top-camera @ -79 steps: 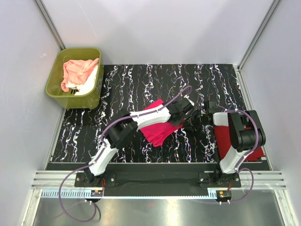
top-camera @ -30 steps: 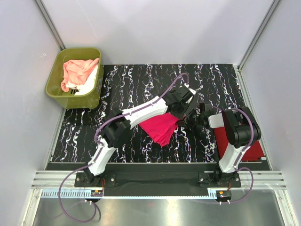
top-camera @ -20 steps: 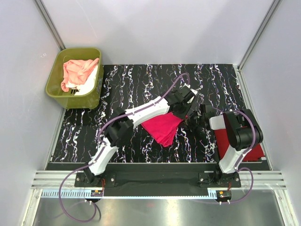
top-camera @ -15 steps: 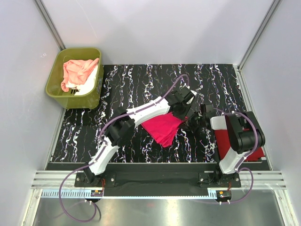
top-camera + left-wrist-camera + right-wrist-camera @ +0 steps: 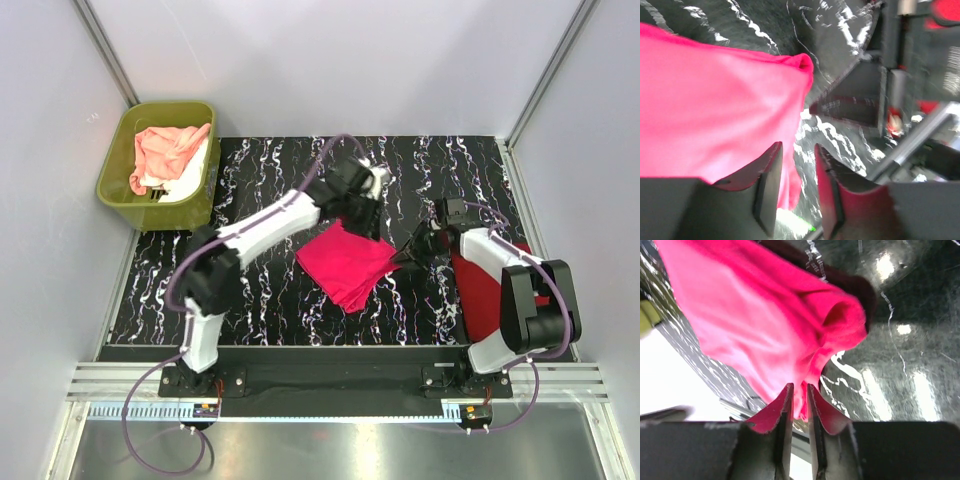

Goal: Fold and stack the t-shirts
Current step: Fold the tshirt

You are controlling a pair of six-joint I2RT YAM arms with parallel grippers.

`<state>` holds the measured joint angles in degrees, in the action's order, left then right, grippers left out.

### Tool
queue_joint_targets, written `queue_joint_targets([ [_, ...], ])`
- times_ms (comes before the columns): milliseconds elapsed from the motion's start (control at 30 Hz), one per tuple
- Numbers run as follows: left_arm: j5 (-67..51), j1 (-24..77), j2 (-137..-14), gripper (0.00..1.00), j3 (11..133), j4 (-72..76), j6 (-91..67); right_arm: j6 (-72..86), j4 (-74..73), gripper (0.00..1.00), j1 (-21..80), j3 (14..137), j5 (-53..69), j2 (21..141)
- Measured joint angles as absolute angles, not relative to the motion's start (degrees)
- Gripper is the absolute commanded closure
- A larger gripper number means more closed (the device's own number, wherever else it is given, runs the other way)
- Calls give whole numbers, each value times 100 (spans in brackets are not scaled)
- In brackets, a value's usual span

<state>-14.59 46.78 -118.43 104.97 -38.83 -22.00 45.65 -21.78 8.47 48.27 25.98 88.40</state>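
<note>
Looks like release of the folded hot pink t-shirt: flat just short of the left gripper, parted and empty on a stretched arm, and at the tips of the barely parted right gripper, reaching inward. Calls next for stacking it onto the darker red t-shirt on the right.

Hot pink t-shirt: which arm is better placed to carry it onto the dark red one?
Probably right: the right gripper sits at the edge of the hot pink t-shirt nearest the dark red t-shirt; the left gripper hovers over its far corner.
</note>
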Motion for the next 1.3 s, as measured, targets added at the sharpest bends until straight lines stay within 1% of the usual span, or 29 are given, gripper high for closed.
queue_joint_targets([
  [33,-1564,4574,-11577,68,10324,-3854,-2222,4456,-2296,75,845,4886,2604,8796],
  [67,-1671,4427,-11308,72,10147,-3806,-2235,4357,-2392,75,845,4947,2626,8768],
  [167,-1898,3815,-10737,76,9723,-3688,-2239,4178,-2504,75,849,5041,2738,8753],
  [267,-1984,3236,-10591,77,9358,-3621,-2228,4007,-2628,71,972,5212,2971,8814],
  [367,-2069,2873,-10661,79,8860,-3601,-2222,3826,-2727,71,1411,5793,3269,9238],
  [467,-2235,2827,-10868,82,8499,-3625,-2235,3780,-2482,77,1920,6237,3623,9695],
  [500,-2285,2853,-10938,82,8416,-3621,-2241,3789,-2416,81,2036,6257,3741,9786],
  [600,-2373,2906,-11041,83,8219,-3577,-2279,3819,-2381,85,2174,6257,4001,10022],
  [633,-2390,2926,-11043,83,8149,-3538,-2298,3822,-2383,88,2202,6257,4062,10106],
  [800,-2397,2945,-11074,84,8020,-3457,-2359,3736,-2388,88,2388,6248,4342,10403],
  [833,-2386,2945,-11102,82,8018,-3448,-2357,3706,-2386,88,2429,6208,4392,10414],
  [867,-2364,2947,-11126,73,8018,-3452,-2353,3656,-2403,87,2462,6149,4427,10412],
  [933,-2283,2963,-11139,66,8003,-3479,-2294,3562,-2482,85,2491,6029,4418,10401],
  [967,-2209,2978,-11120,62,8003,-3503,-2259,3520,-2508,79,2491,5907,4383,10359],
  [1000,-2132,3006,-11091,55,8001,-3518,-2217,3511,-2539,77,2486,5815,4344,10304],
  [1100,-1846,3214,-10853,47,7970,-3597,-2069,3559,-2563,67,2434,5439,4176,9922],
  [1167,-1612,3522,-10532,44,7920,-3649,-1925,3677,-2558,63,2329,5253,4016,9561],
  [1200,-1505,3715,-10370,42,7909,-3647,-1861,3760,-2547,60,2246,5164,3898,9351],
  [1267,-1291,4152,-10075,42,7909,-3581,-1743,3933,-2469,59,2032,4980,3721,8934],
  [1300,-1203,4309,-9977,42,7909,-3531,-1710,4047,-2403,61,1876,4860,3621,8715],
])
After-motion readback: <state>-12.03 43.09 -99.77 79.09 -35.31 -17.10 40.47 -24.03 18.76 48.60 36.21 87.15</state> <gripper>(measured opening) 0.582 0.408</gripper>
